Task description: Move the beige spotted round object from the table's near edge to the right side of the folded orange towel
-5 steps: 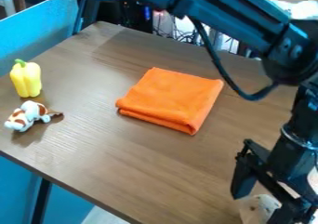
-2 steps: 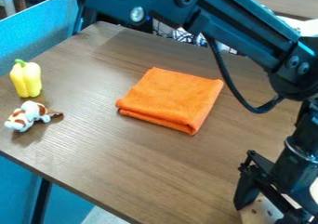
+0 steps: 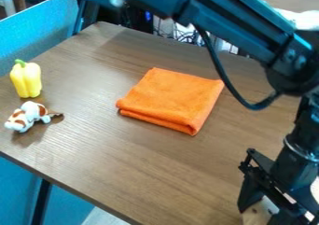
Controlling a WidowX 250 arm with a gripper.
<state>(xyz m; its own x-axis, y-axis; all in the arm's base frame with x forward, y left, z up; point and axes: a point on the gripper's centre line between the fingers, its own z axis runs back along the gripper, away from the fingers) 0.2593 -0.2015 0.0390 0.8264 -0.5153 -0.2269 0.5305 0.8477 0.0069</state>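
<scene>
Low at the right of the wood-grained desk point(image 3: 162, 172), the black tool point(image 3: 264, 214) is seen pointing downward, its fingers parted wide, with a pale, dark-spotted object point(image 3: 256, 215) visible between and beyond them at the lower edge of the view; whether that object is touched by the tool cannot be told, and its full shape is hidden. The black arm point(image 3: 240, 21) is seen stretched from the top edge across to the upper right, where it is bent down toward the tool, and a black cable point(image 3: 254, 106) is hung beneath it in a loose loop. Near the middle of the desk, well apart from the tool, an orange cloth point(image 3: 169, 100) is laid flat, folded into a thick square with its layered edge turned toward the camera. Over at the far left, a yellow bell pepper point(image 3: 26, 81) with a green stem is stood upright, and just beside it, nearer the camera, a small white-and-brown toy animal point(image 3: 28, 116) is set down close to the desk's edge. Behind the pepper, the left side is bordered by a blue panel point(image 3: 37, 32), while tangled wires point(image 3: 181, 36) are glimpsed past the far edge
</scene>
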